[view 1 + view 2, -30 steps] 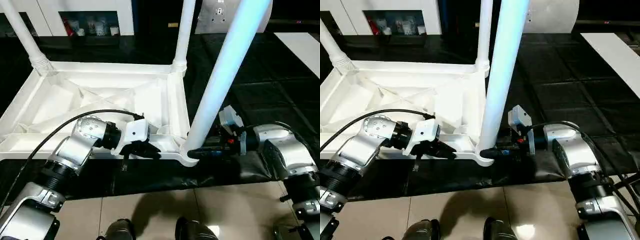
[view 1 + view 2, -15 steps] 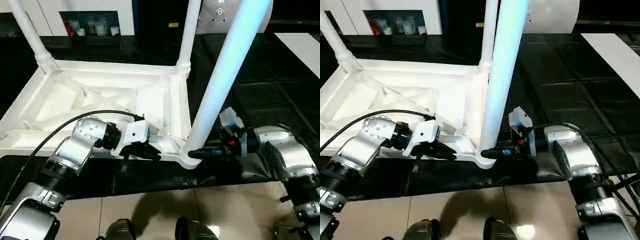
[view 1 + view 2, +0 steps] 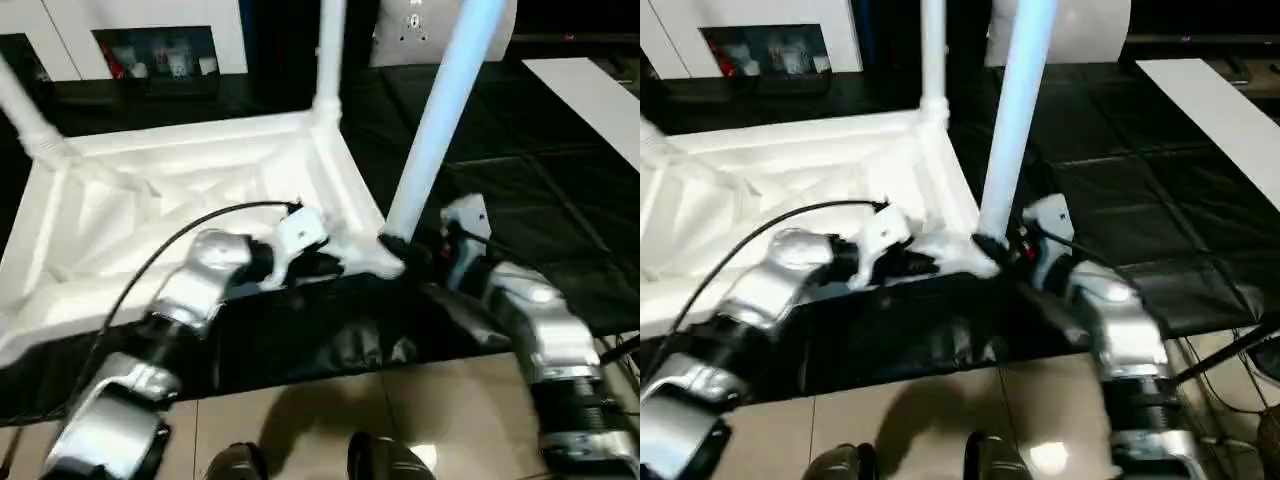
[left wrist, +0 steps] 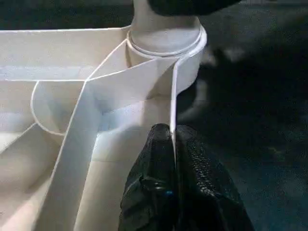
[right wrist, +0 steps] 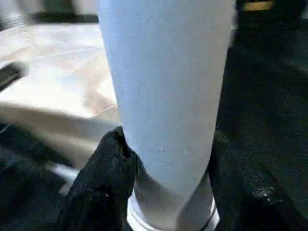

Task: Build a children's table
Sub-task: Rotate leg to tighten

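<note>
- The children's table point(image 3: 200, 190) lies upside down on the black floor mat point(image 3: 560, 200), ribbed underside up. 3 legs stand in corner sockets: 2 at the far side, 1 at the near right corner.
- The left pincer point(image 4: 172, 144) is clamped on the thin wall of the near rim point(image 4: 159, 72), close beside the near right socket point(image 3: 385, 262).
- The right pincer point(image 3: 418, 250) holds the near right leg point(image 3: 440, 110) at its foot, 1 black finger point(image 5: 103, 178) on each side of the tube just above the socket collar.
- Risk: the leg looks tilted, not square to the top. Pushing it down at a slant could jam it in the socket or leave it half seated.
- Risk: the rim wall is thin and smooth, so the left grip may slip if the right arm twists or levers hard, and the whole top could skid on the mat.
- Risk: the loose black cable point(image 3: 180, 235) crosses over the ribs and could snag on a rib edge.
- Room: the near rim sits close to the mat's front edge, with tiled floor point(image 3: 300, 410) beyond. To the right the mat is open; the far legs stand well apart from both arms.
- The fourth corner, near left, cannot be judged from here.
</note>
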